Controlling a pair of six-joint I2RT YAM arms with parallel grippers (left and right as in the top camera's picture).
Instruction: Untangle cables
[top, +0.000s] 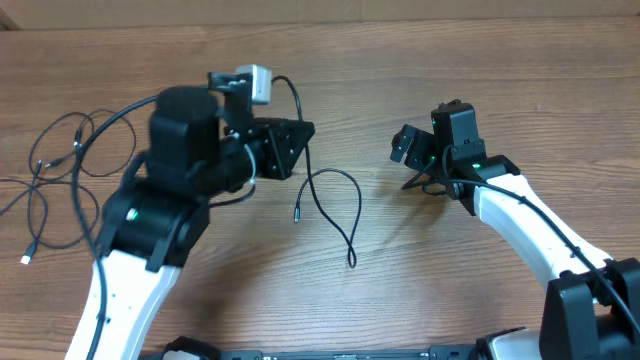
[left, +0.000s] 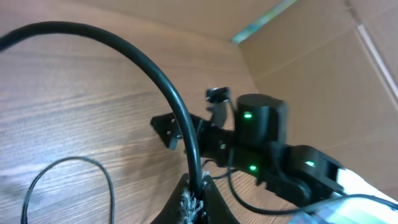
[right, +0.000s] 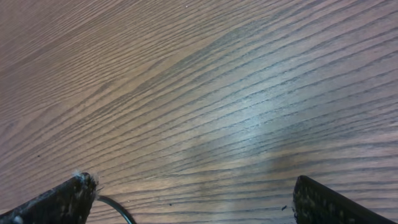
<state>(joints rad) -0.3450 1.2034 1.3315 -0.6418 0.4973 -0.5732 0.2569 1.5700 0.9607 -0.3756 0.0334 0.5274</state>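
My left gripper (top: 288, 150) is shut on a black cable (left: 177, 106), which arcs up and to the left out of the jaws (left: 194, 196) in the left wrist view. The hanging end of the same cable (top: 335, 176) lies in an open loop on the wood between the two arms, also seen as the loop (left: 93, 163). More cables (top: 60, 165) lie tangled at the far left. My right gripper (top: 424, 180) stands open low over the table, right of the loop. Its fingertips (right: 74, 198) are wide apart around bare wood (right: 199, 205), and a short bit of cable (right: 115, 208) shows beside the left one.
The wooden table (top: 420, 270) carries everything. Cardboard walls (left: 323, 56) stand behind it. The right arm (left: 261, 143) with green lights faces the left wrist camera.
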